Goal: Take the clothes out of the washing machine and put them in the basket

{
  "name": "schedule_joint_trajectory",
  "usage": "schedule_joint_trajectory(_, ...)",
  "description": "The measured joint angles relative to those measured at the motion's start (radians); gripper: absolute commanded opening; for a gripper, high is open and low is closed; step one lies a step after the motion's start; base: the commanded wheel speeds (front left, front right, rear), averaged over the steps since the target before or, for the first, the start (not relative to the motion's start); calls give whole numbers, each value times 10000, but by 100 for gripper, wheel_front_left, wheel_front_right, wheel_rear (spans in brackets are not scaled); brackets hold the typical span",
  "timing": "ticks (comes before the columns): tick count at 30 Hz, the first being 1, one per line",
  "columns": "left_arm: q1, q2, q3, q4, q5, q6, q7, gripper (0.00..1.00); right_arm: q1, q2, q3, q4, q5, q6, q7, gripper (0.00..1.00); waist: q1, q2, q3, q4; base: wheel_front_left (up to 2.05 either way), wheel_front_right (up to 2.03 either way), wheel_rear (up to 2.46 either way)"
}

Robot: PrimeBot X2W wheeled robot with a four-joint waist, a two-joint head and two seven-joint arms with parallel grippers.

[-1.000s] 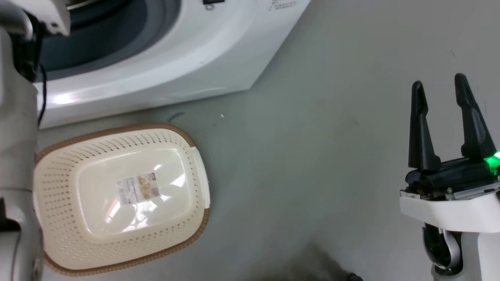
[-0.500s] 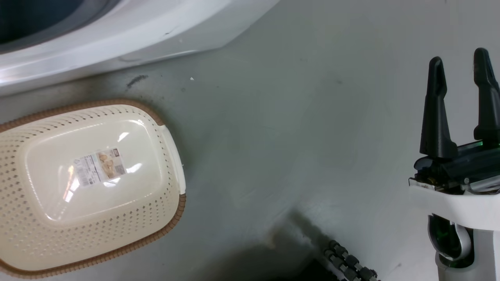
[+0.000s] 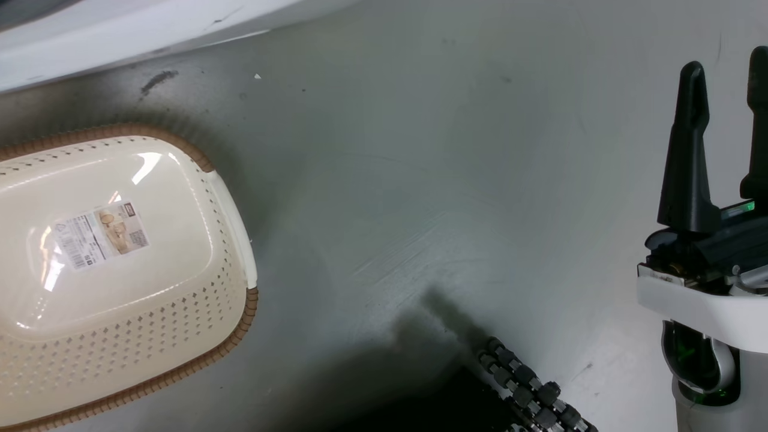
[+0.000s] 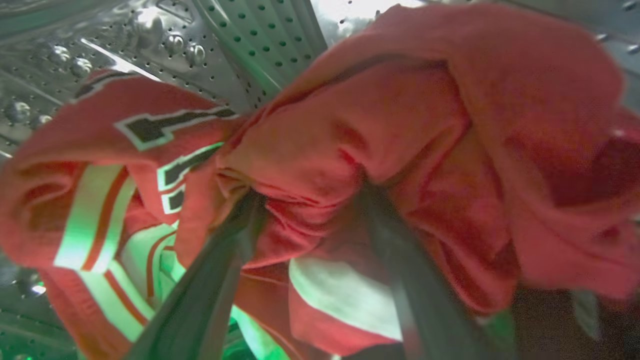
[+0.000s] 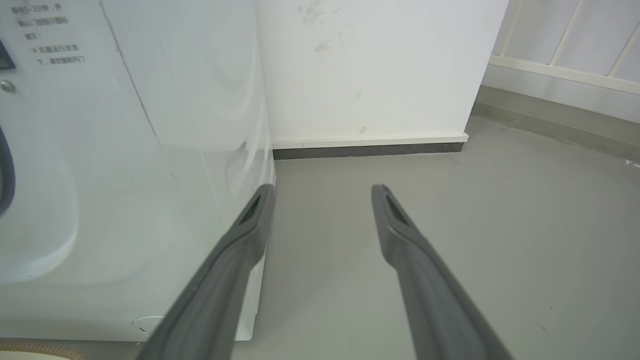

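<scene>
Red jersey (image 4: 400,125): bunched inside the washing machine's perforated steel drum (image 4: 260,40). White stripe trim and black-and-white block lettering show on its left folds.
Left end effector (image 4: 310,197): inside the washing machine's drum, its two dark fingers spread apart. The tips are sunk into the jersey and a fold of red cloth bulges between them. The fingers have not closed on the fold.
Right end effector (image 3: 726,60): outside the washing machine, off its front corner and above the floor. The fingers are apart, with bare floor showing between them.
Washing machine (image 5: 125,175): white, with its lower front edge along the top of the head view (image 3: 120,36). It stands against a white wall (image 5: 375,65).
Basket (image 3: 228,336): cream with a brown rim, on the grey floor (image 3: 420,180) near the foot of the washing machine. A paper label (image 3: 99,234) lies on its bottom.
Black roller strip (image 3: 528,390): on the floor, farther from the washing machine than the basket.
</scene>
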Motion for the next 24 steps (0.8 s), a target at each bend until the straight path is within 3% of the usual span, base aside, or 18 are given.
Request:
schedule_joint_trajectory(10, -466, -71, -665, 299, -140, -2, 17, 100, -93, 0, 40, -27, 213, 0, 0, 100, -1, 0, 358, -183, 0, 0, 0)
schedule_joint_trajectory(11, -483, -35, -771, 309, -140, -2, -90, 82, -102, 2, 38, -25, 234, 0, 0, 100, -1, 0, 357, -192, 0, 0, 0)
schedule_joint_trajectory(12, -484, -6, -859, 332, -180, -2, -192, 0, -110, 0, 35, -17, 249, 0, 0, 100, -1, 0, 348, -202, 0, 0, 0)
schedule_joint_trajectory(18, -423, 157, -1246, 570, -686, -2, -1009, 0, -167, 0, -19, 15, 224, 0, -2, 100, 0, 0, 121, -186, 0, 0, 0)
schedule_joint_trajectory(24, 212, 345, -1611, 871, -1179, -15, -2562, 0, -193, 2, -48, 61, -38, 0, 0, 100, 0, 0, -371, -50, 0, 0, 0)
